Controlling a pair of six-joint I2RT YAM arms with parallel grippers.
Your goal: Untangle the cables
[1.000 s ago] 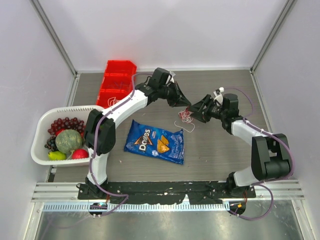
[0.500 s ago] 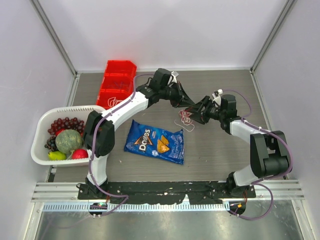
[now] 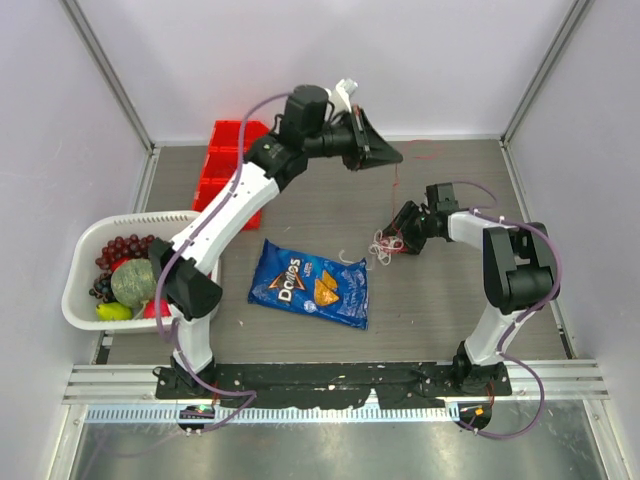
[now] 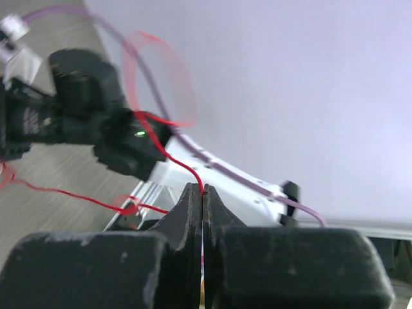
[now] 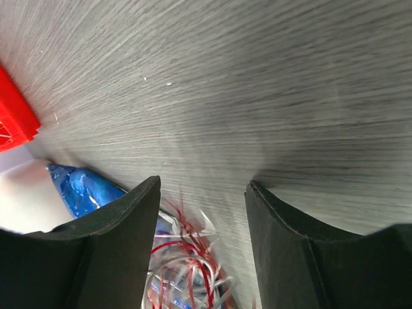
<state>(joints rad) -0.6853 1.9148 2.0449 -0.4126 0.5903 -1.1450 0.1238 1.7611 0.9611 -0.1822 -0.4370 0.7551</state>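
right, left gripper first: jaws pressed flat together, pinching a thin red cable right at the tips. only its own wrist camera shows that pinch. from overhead the gripper is just a dark cone raised high over the far side of the table, and the red cable is a faint thread dropping from it toward the heap below.

that heap is the cables, a small red and white tangle lying on the table just beside the right end of the doritos bag.

over to the right gripper: fingers spread wide, nothing clamped, down low at the tangle. its wrist view has the loops sitting between the two fingers near the bottom edge, cut off by the frame, so i can't tell whether a finger touches them. the overhead hides that contact too, under the gripper body.

in the left wrist view the far part of the red cable smears into a blurred loop, and the dark arm behind it is soft.

out at the left edge, red bins are partly covered by the left arm, and a white basket holds grapes and other fruit.
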